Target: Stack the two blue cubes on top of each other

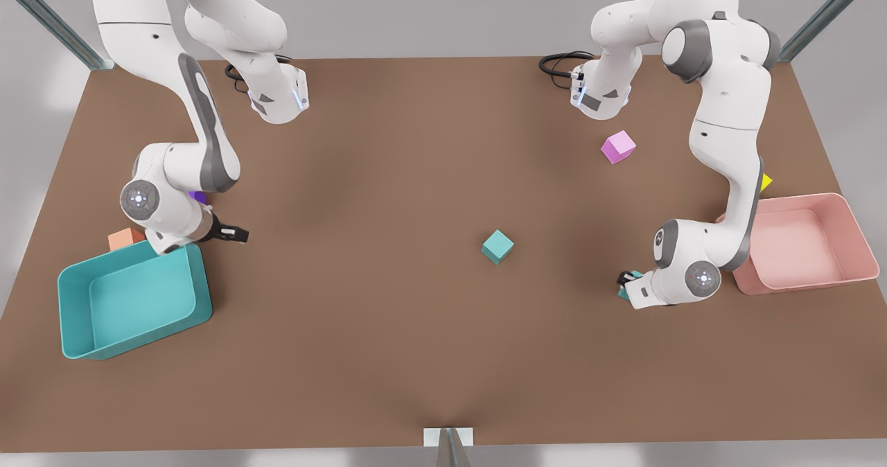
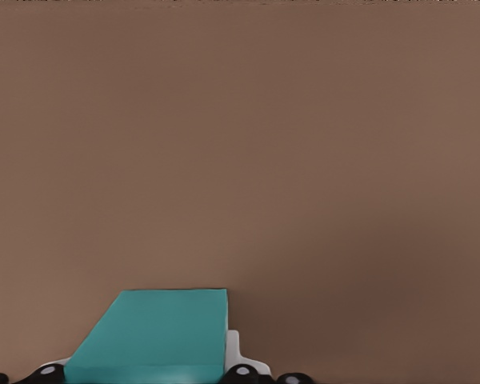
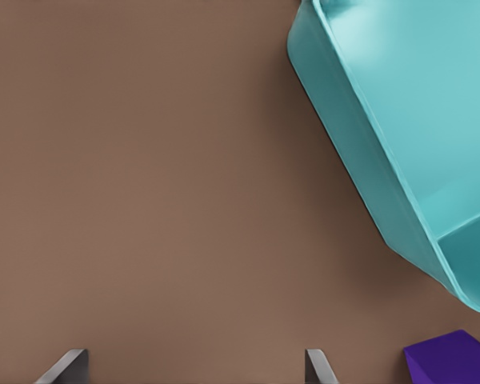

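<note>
While left claw (image 1: 629, 285) on one teal cube (image 2: 152, 336), pink bin (image 1: 856, 235) to the right in the front view

The left tool (image 1: 627, 283) mostly hides one blue cube (image 1: 632, 288); an arm hides most of the purple cube (image 1: 199, 196).

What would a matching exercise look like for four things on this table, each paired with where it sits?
Things:
1. pink cube
2. free teal cube
3. orange cube
4. second teal cube

Places:
A. behind the teal bin
B. between the left gripper's fingers
C. alone on the open mid-table
D. far side, near the arm base on the front view's right

The right gripper hangs open near the teal bin.

Pairs: 1-D, 2-C, 3-A, 4-B
</note>
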